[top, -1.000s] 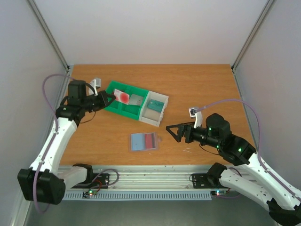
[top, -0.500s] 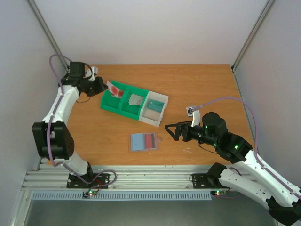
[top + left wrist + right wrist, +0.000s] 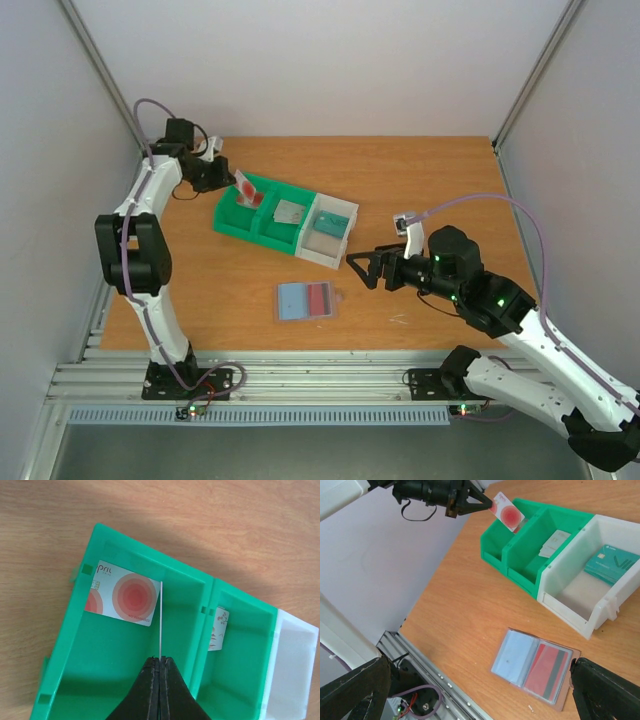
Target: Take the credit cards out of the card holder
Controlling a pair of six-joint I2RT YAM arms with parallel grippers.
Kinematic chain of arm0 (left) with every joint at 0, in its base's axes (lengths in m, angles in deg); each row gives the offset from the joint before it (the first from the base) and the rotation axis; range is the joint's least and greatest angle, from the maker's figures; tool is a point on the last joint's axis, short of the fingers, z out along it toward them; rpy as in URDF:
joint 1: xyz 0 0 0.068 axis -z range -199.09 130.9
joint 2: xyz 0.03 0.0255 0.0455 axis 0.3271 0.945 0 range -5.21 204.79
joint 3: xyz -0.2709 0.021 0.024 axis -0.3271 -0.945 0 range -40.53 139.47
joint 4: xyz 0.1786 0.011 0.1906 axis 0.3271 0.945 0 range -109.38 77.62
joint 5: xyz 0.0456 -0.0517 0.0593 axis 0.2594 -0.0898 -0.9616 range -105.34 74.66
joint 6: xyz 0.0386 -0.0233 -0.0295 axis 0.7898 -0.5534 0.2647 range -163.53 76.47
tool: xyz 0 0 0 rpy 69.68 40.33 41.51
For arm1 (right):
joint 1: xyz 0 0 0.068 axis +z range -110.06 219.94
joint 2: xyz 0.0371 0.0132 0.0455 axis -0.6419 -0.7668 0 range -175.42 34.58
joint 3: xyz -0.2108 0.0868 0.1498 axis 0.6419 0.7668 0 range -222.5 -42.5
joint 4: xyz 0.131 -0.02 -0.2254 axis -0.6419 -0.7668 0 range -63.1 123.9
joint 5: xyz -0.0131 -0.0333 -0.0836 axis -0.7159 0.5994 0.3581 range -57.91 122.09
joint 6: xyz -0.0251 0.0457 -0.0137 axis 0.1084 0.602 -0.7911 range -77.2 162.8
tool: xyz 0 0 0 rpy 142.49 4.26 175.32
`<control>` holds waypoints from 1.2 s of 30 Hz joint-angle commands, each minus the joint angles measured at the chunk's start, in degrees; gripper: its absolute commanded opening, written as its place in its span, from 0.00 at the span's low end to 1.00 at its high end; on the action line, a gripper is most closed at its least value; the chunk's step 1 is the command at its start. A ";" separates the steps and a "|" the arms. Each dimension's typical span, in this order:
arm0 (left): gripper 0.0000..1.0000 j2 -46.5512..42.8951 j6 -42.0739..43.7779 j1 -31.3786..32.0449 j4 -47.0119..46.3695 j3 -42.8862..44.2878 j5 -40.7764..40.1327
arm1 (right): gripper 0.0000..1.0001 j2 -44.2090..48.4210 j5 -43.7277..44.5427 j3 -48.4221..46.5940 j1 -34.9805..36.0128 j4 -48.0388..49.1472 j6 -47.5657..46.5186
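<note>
The brown wooden desk (image 3: 430, 180) sits between pale walls. At the far-left corner of the green-and-white three-compartment plastic tray (image 3: 492, 552), the left tool (image 3: 160, 661) is pinched fully shut on one end of a thin white plastic card with a red disc (image 3: 506, 513). It holds the card up over the tray's leftmost green compartment. In the left wrist view a sliver runs edge-on straight out from the tips, with that compartment below. A red-ringed card face shows just beside the sliver, and I cannot tell whether it is a second card. By my reading, letting go would drop the card inside those walls.

On the near side of the tray, apart from it, the flat clear plastic folding card holder (image 3: 296, 301) lies open with its long axis left to right. A red card with a dark stripe (image 3: 546, 672) sits in its right half, not yet taken out.

Off the tray's white end, to the near right, the right tool (image 3: 357, 271) hovers with jaws spread wide and nothing between them. It points left, with the holder to its near left. It looks the nearer arm, and bare desk surrounds the holder.
</note>
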 commanded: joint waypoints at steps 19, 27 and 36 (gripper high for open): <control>0.00 9.80 -0.67 0.40 -7.13 2.62 4.05 | 0.98 -5.71 5.65 -6.04 -0.10 -1.93 -4.24; 0.02 12.38 0.10 0.59 -6.96 4.17 3.71 | 0.98 -7.70 6.04 -6.21 -0.09 -0.89 -4.88; 0.07 15.09 0.77 0.77 -5.53 7.42 2.67 | 0.99 -8.96 7.45 -5.78 -0.11 -0.57 -4.58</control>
